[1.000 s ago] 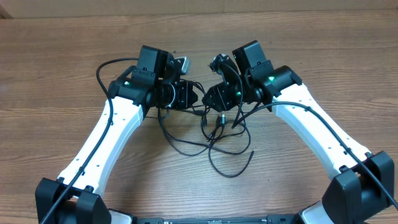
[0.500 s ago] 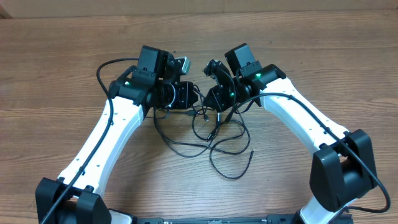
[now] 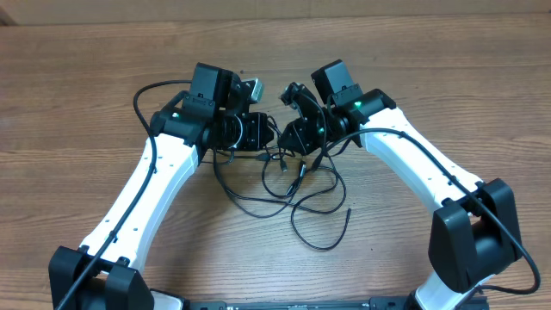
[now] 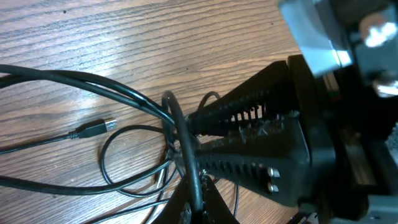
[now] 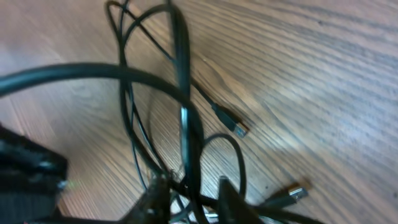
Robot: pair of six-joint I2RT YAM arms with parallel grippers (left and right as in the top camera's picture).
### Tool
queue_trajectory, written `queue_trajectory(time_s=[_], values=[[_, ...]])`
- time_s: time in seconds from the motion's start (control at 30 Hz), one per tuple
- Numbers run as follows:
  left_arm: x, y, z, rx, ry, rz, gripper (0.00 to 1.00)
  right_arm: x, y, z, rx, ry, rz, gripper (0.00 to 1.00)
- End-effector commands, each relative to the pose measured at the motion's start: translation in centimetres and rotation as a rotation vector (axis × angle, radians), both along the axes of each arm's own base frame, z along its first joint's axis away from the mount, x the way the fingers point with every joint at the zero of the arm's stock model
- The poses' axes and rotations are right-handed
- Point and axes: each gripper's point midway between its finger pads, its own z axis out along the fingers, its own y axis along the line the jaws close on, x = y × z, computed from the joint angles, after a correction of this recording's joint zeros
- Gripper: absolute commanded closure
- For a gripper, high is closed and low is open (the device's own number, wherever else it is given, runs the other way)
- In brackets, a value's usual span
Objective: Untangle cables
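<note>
While the left hand (image 4: 198, 200) is pinching the cables (image 4: 93, 129) close to the right hand, pulling apart is risking cinching them tighter.

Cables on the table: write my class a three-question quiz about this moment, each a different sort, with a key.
1. True or false: the cables lie in separate straight lines.
2. The left gripper and right gripper are: A) far apart; B) close together at the tangle; C) out of view.
3. Fill in: the loose plug in the left wrist view rests on the ___ table.
Key: 1 false; 2 B; 3 wooden.
</note>
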Motion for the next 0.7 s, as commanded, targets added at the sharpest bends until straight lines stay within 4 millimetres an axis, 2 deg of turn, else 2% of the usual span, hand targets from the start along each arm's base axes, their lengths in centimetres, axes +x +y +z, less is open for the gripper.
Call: queue_trajectory(time_s=[0.0,0.07,0.17,0.37,0.53,0.67], values=[[0.3,-0.1,1.4,-0.014,-0.037,0.006,0.96,-0.1,0.4,-0.3,0.025,0.015,0.015,0.75],[0.3,-0.1,1.4,-0.014,-0.037,0.006,0.96,-0.1,0.4,-0.3,0.026,0.012,0.015,0.77],[0.3,-0.1,1.4,-0.014,-0.037,0.006,0.96,-0.1,0.4,-0.3,0.026,0.012,0.015,0.96],[0.3,0.1,1.3,-0.009,-0.035,0.017,0.95,-0.3,0.3,-0.4,0.021,0.022,0.014,0.96],[1.8,2.8,0.1,0.082,0.030,0.277,0.96,-1.3,-0.2,-0.9,-0.002,0.078,0.008,0.96],[3.1,5.9,-0.6,0.177,0.039,0.515,0.96,-2.3,-0.7,-1.3,-0.027,0.128,0.006,0.96]])
